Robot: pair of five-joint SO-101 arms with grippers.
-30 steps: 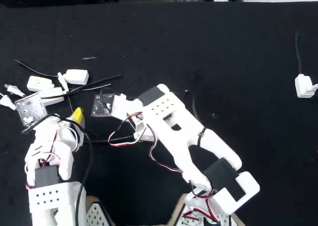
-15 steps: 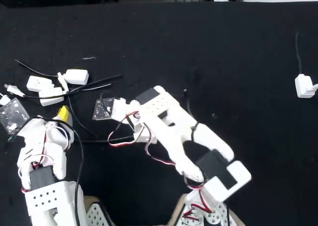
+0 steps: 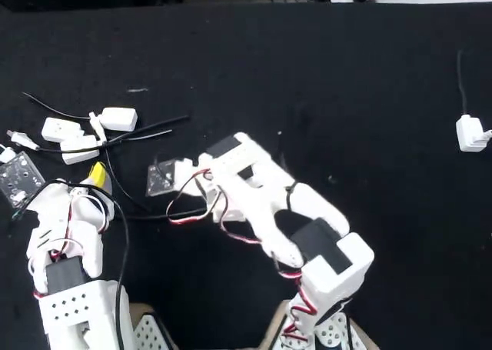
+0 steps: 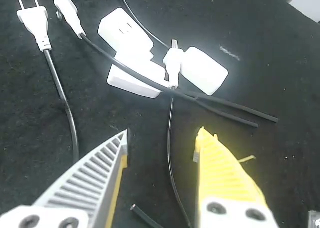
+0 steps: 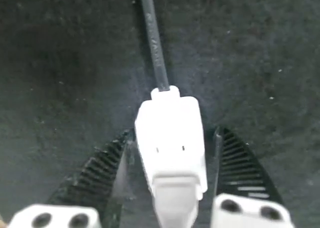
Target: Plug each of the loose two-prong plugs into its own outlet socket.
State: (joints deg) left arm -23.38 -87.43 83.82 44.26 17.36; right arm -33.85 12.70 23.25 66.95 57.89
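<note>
Three white outlet blocks (image 3: 81, 131) lie in a cluster at the table's left, crossed by black cables; in the left wrist view they are outlet blocks (image 4: 132, 52). A loose two-prong plug (image 4: 35, 18) and a second plug (image 4: 66, 10) lie beside them. My left gripper (image 4: 162, 135), one finger grey and one yellow, is open just short of the cluster, holding nothing; the high view shows the same left gripper (image 3: 58, 175). My right gripper (image 5: 172, 135) is closing on a white plug (image 5: 170, 138) whose black cable runs away over the cloth. In the high view the right gripper (image 3: 160, 179) sits at centre-left.
Another white outlet adapter (image 3: 469, 132) with a thin cable lies far off at the right edge. Black cables (image 3: 138, 131) trail across the black cloth between the two arms. Wide bare cloth lies at the back and right.
My left arm swung left and back from the outlet cluster, then stayed. My right arm came down a little, its gripper reaching the cloth.
</note>
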